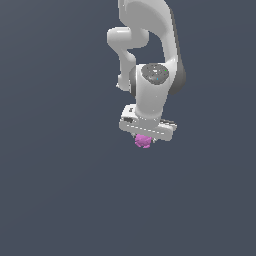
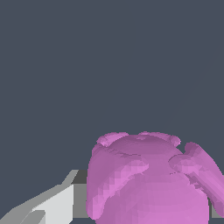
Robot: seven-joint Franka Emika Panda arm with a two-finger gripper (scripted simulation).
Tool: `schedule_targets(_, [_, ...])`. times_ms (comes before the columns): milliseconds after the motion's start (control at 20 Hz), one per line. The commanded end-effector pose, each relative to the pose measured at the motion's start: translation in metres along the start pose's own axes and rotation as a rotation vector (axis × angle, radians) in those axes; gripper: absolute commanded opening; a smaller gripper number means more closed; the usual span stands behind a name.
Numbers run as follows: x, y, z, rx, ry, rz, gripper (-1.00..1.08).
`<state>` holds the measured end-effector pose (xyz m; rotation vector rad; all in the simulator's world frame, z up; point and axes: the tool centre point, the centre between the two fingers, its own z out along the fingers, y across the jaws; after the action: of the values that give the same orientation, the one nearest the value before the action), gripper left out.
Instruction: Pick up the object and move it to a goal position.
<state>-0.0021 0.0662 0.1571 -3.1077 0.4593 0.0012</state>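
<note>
A flat, featureless slate-grey ground (image 1: 55, 190) fills both views, with no walls or edges visible. In the exterior view the white Panda arm (image 1: 150, 45) reaches down, and the pink object (image 1: 143, 141) peeks out just under the gripper (image 1: 146, 134), its fingers hidden by the hand. The wrist view shows what that one cannot: a pale finger (image 2: 52, 203) beside the lumpy object's knobby surface, seemingly touching it. Whether the claw truly clamps the object cannot be told.

Flat, even simulator light, dim slate backdrop, no cast shadows, no glare, sharp focus, coarse faceted shading
</note>
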Motion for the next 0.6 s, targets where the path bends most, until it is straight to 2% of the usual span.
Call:
schedule_targets(0, [-0.008, 0.01, -0.022, 0.0, 0.0, 0.0, -1.0])
schedule_targets(550, [-0.044, 0.057, -0.124, 0.001, 0.0, 0.0, -1.0])
